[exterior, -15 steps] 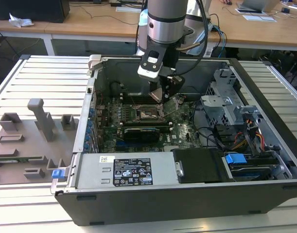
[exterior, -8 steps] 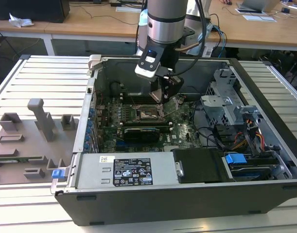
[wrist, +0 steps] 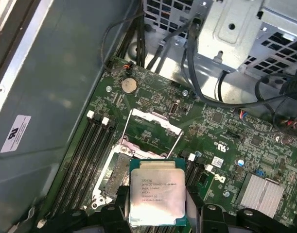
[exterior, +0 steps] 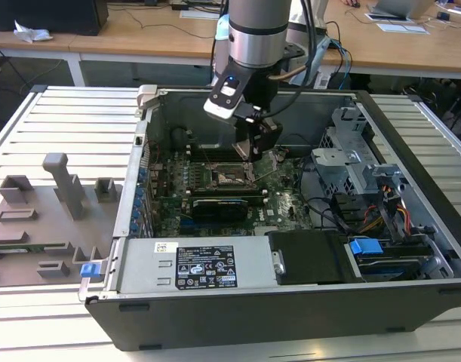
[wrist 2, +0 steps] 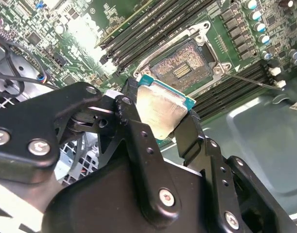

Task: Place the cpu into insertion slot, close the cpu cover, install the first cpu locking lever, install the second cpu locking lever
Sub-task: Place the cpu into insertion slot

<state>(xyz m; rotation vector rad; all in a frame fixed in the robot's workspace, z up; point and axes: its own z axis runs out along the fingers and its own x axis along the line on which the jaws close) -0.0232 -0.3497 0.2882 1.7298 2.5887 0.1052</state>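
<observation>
Nearest in, your gripper (wrist 2: 160, 121) is clamped on the cpu (wrist: 156, 191), with one black finger (wrist 2: 133, 128) on each of two opposite edges. The silvery top faces the wrist cameras and a green rim shows round it. In the second wrist view the chip hangs tilted, above the board and not seated. Just past it lies the insertion slot (wrist 2: 184, 68), its pale pin field bare inside the silver frame. In the first wrist view the chip overlaps part of the slot, and you cannot tell how much gap is left between the two. Beyond the slot the cpu cover (wrist: 150, 119) stands tipped up off the socket, with a thin wire lever (wrist: 125, 127) raised at either side. Long black memory slots (wrist 2: 138, 36) flank the socket on two sides. A coin cell (wrist: 129, 86) sits further out on the green motherboard (wrist: 211, 126). In the exterior view the arm (exterior: 256, 34) reaches down into the open computer case (exterior: 290, 317), which lies on a slatted table (exterior: 72, 121). A grey fixture tray (exterior: 34, 234) rests beside the case at the exterior view's left.
</observation>
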